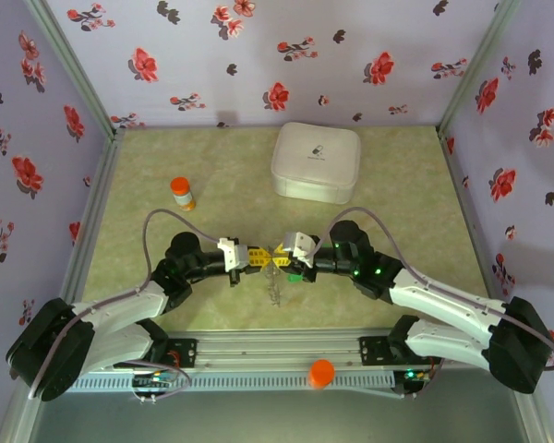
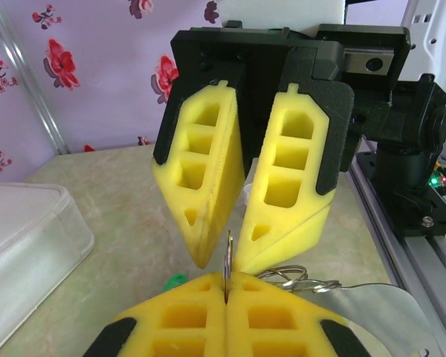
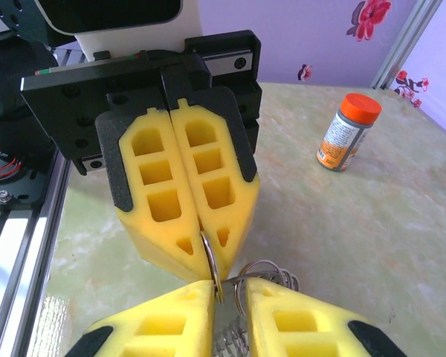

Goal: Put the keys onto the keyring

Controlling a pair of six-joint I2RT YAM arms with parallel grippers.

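My left gripper (image 1: 258, 257) and right gripper (image 1: 284, 257) meet tip to tip above the middle of the table. In the left wrist view, the left gripper (image 2: 227, 277) is shut on a thin metal ring (image 2: 227, 260) standing edge-on between its yellow pads. The right gripper (image 3: 230, 286) is open, one finger touching that ring (image 3: 210, 256) and further loops (image 3: 271, 271) in its gap. The keyring's bumpy chain-like part (image 3: 241, 346) hangs below, seen dangling (image 1: 275, 291) from above. One green key head (image 2: 175, 281) hangs under the grippers. The other key is hidden.
A white lidded box (image 1: 316, 161) stands at the back centre. An orange-capped little bottle (image 1: 182, 193) stands left of it, also in the right wrist view (image 3: 347, 132). An orange cap (image 1: 321, 372) rests on the front rail. Flowered walls close in three sides.
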